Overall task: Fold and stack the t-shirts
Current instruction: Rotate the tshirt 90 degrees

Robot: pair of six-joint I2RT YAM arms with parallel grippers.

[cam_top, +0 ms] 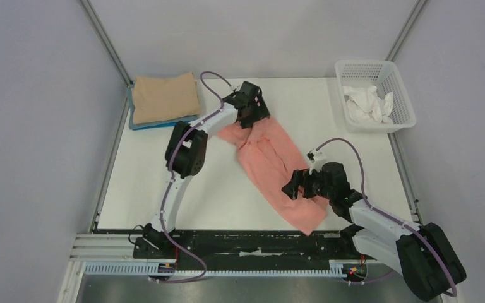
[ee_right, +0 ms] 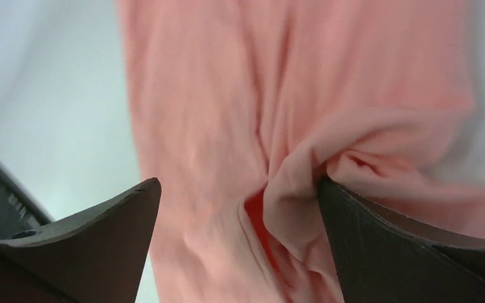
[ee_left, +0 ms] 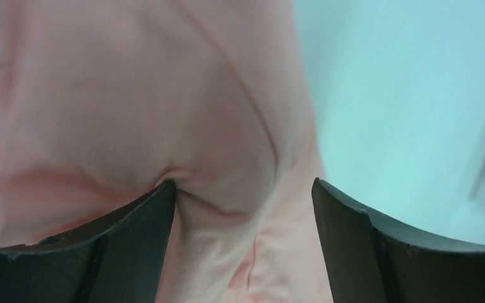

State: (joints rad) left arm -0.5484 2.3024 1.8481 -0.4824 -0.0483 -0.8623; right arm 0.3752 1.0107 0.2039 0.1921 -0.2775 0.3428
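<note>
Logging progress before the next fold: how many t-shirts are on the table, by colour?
Pink t-shirt: 1, lying loose mid-table
Tan t-shirt: 1, folded, on top of the blue one
Blue t-shirt: 1, folded, under the tan one
Total: 3
The white cloth in the basket is not counted; I cannot tell what it is.

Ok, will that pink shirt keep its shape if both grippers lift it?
Probably not: the pink shirt bunches against the right gripper, so it looks floppy. Lifted between that and the left gripper, its middle would likely sag.
</note>
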